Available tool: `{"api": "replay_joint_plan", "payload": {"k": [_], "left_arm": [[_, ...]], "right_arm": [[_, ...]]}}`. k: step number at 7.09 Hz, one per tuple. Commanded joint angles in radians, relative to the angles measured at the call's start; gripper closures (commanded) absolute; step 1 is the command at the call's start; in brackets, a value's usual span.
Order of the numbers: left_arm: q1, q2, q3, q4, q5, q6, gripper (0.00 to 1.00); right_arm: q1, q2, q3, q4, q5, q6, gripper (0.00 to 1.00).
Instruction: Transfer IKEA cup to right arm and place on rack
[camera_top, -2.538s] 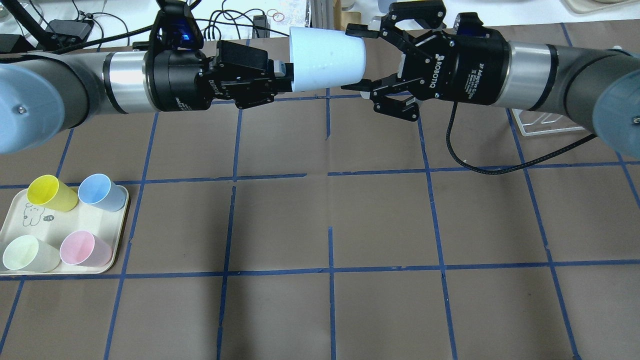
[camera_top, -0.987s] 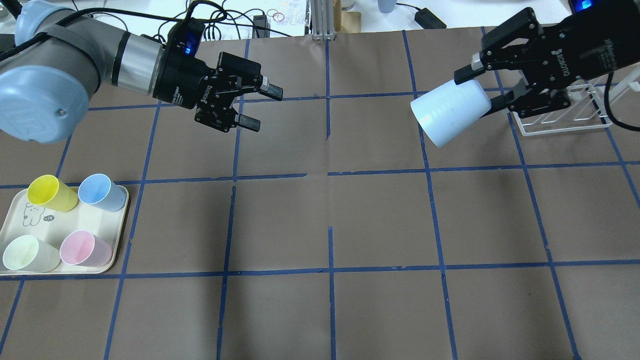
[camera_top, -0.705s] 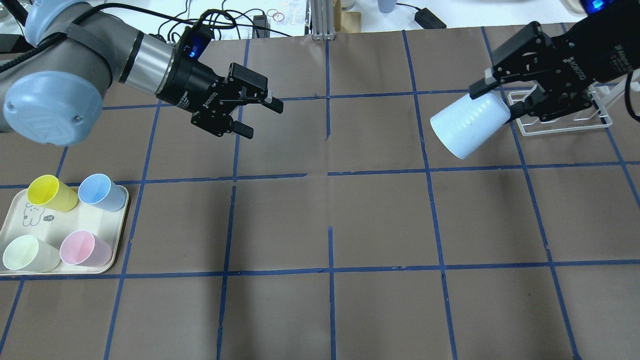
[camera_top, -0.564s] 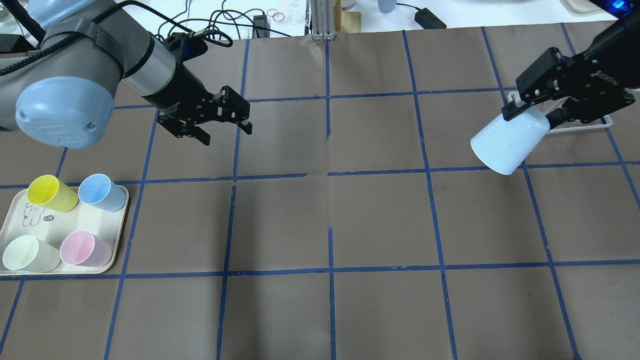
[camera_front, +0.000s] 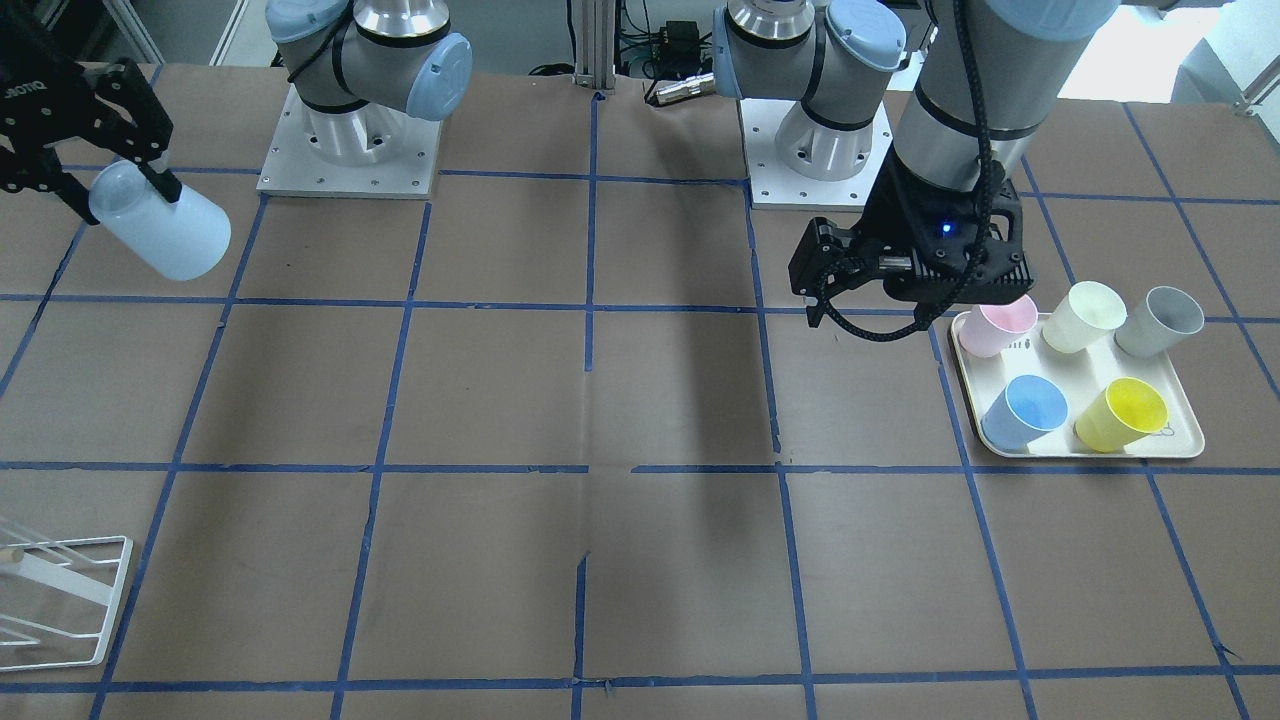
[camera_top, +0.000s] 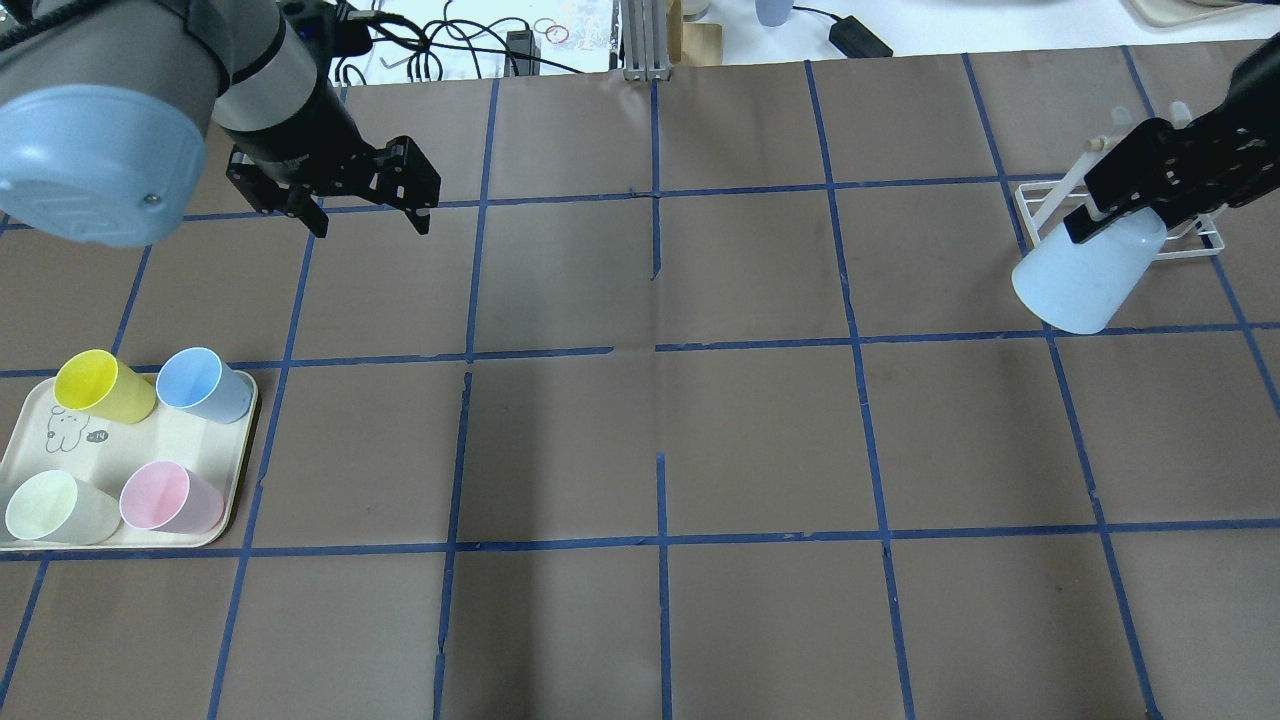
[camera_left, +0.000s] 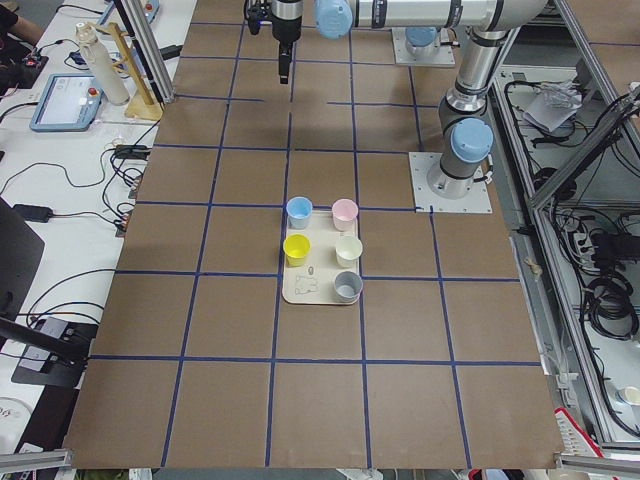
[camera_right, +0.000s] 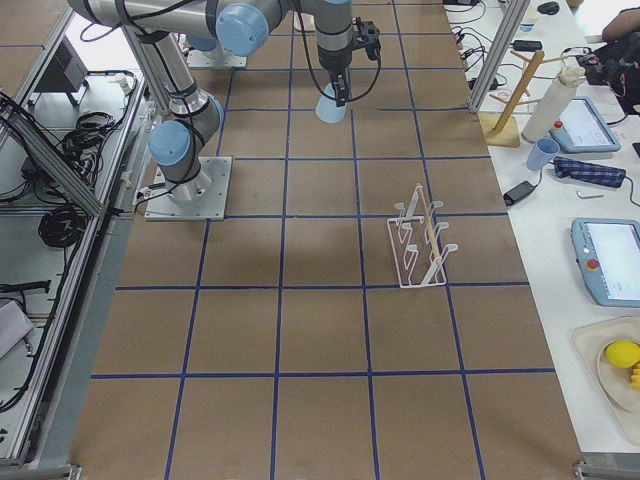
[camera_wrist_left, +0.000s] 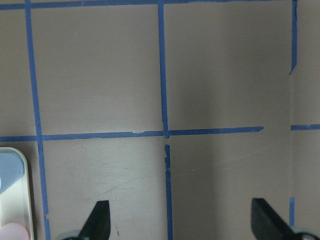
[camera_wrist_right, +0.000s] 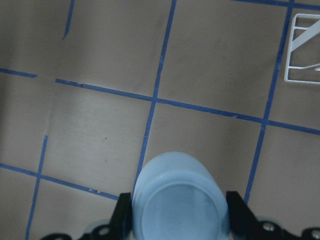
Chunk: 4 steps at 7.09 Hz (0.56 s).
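Note:
My right gripper (camera_top: 1112, 214) is shut on the base end of the pale blue IKEA cup (camera_top: 1085, 282). It holds the cup in the air, tilted with the mouth down. The white wire rack (camera_top: 1195, 232) stands just behind the cup and is partly hidden by the gripper. The right wrist view shows the cup (camera_wrist_right: 177, 200) between my two fingers (camera_wrist_right: 122, 215), with a corner of the rack (camera_wrist_right: 305, 45) at the top right. My left gripper (camera_top: 372, 222) is open and empty over the far left of the table. Its wrist view (camera_wrist_left: 182, 225) shows only bare table between the fingers.
A cream tray (camera_top: 35, 445) at the near left holds several cups, among them a deeper blue cup (camera_top: 200, 384) and a grey one (camera_front: 1160, 320). Cables and small items lie beyond the table's far edge (camera_top: 640, 62). Brown paper with blue tape lines covers the table.
The cup passed from my left gripper to my right. The left gripper opened and drew back to the left. The right carried the cup rightward to the rack, tipping its mouth down.

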Motion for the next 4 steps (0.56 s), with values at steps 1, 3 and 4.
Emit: {"api": "replay_joint_plan", "payload": {"k": [1,3,4], "left_arm": [[-0.014,0.048,0.011,-0.087,0.002,0.007,0.00],[0.004,0.111,-0.080,-0.121,0.050,0.009,0.00],[0.012,0.122,-0.066,-0.120,0.031,0.010,0.00]], "right_arm": [[-0.057,0.074,0.003,-0.140,-0.008,-0.069,1.00],[-0.103,0.171,0.003,-0.280,-0.021,-0.157,1.00],[-0.111,0.209,0.003,-0.346,-0.032,-0.187,1.00]]}}
